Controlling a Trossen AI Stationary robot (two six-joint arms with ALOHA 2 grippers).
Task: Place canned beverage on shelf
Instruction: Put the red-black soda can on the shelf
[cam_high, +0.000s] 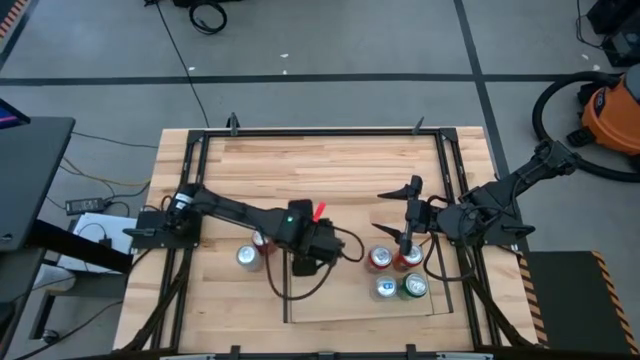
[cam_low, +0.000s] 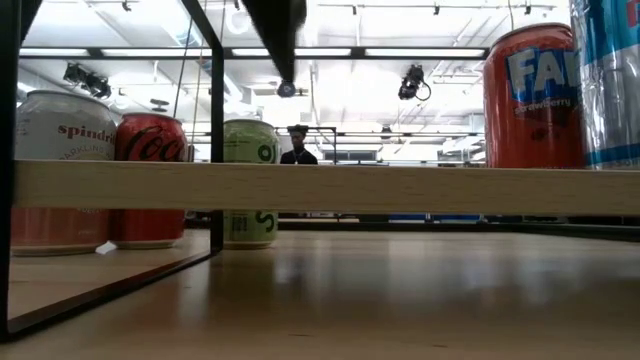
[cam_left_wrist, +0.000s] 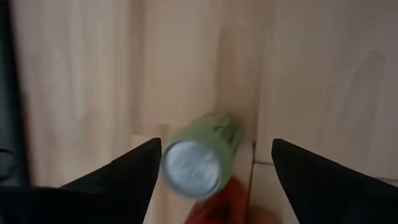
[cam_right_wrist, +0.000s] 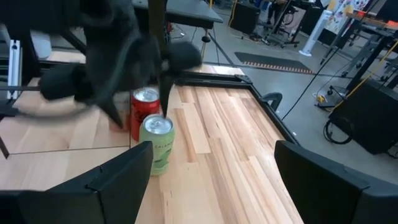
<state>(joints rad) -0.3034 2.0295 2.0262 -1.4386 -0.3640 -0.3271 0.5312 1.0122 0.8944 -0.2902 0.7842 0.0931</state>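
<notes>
A green can (cam_left_wrist: 200, 155) stands upright on the table beside a red can (cam_right_wrist: 144, 107), just left of the shelf (cam_high: 340, 300). My left gripper (cam_left_wrist: 214, 149) is open and points down over the green can, whose top shows between the fingers. In the low view a left finger (cam_low: 276, 40) ends above the can (cam_low: 250, 185). In the high view the gripper (cam_high: 305, 258) hides it. My right gripper (cam_right_wrist: 211, 152) is open and empty, pointing toward the table's left, above the shelf's far right part (cam_high: 400, 218).
Several cans stand on the shelf's right part: two red (cam_high: 380, 260), (cam_high: 408, 258), one blue-silver (cam_high: 386, 288), one green (cam_high: 413, 288). A silver can (cam_high: 247, 257) stands on the table left of the red one. A black frame (cam_high: 320, 132) edges the table.
</notes>
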